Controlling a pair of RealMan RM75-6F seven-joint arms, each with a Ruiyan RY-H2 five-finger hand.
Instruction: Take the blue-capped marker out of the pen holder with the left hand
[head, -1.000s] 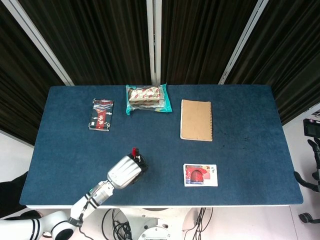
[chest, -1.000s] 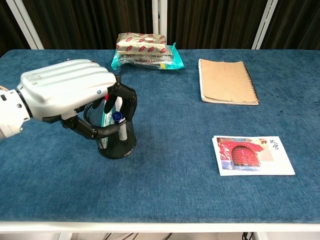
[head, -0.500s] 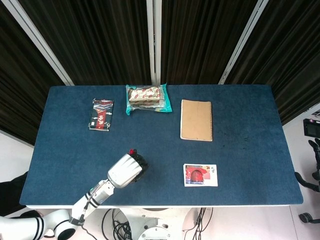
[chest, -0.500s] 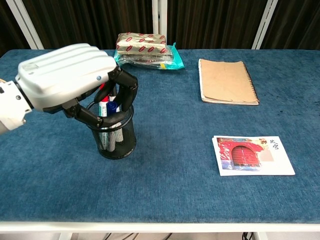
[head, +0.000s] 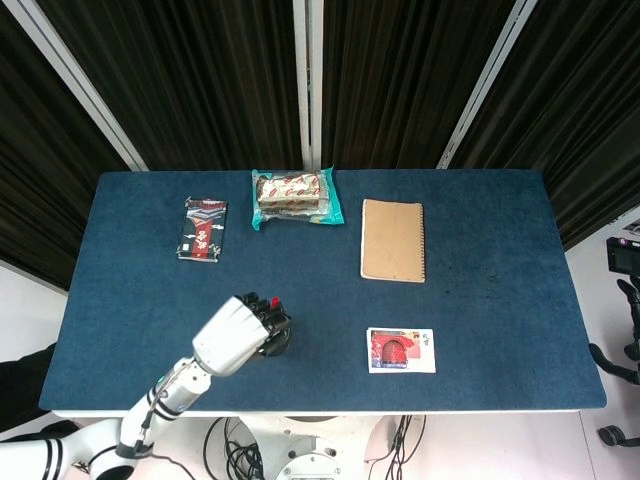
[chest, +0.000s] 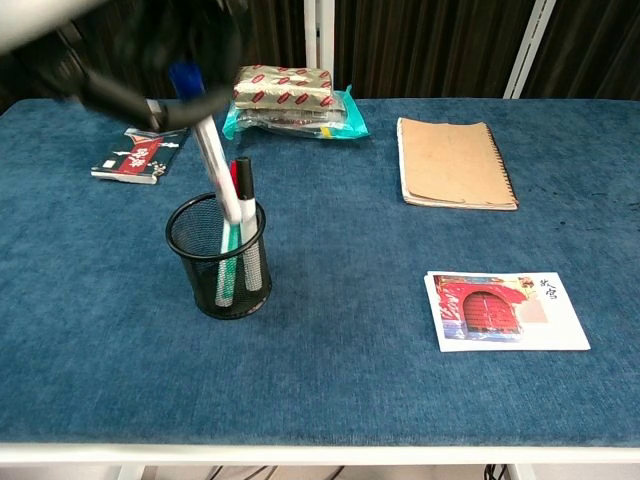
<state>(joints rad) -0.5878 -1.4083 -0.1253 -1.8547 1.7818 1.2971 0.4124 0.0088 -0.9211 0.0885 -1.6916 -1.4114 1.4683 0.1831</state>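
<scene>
A black mesh pen holder (chest: 205, 290) stands on the blue table and holds a red-capped and a black-capped (chest: 243, 175) marker. My left hand (chest: 120, 45) is raised at the top left of the chest view, blurred, and grips the blue-capped marker (chest: 215, 165) by its cap end. The marker hangs tilted, its white body mostly above the holder and its lower end still at the rim. In the head view my left hand (head: 232, 337) covers most of the holder (head: 281, 343) and hides the marker. My right hand is in sight only at the right edge of the head view.
A teal-wrapped snack pack (chest: 290, 95) lies at the back. A brown spiral notebook (chest: 453, 163) is at the back right, a postcard with a red picture (chest: 505, 310) at the front right, and a dark red booklet (chest: 140, 155) behind the holder on the left.
My left hand has risen from around the holder's rim to well above it. The blue-capped marker has come up with it and is now mostly out of the holder.
</scene>
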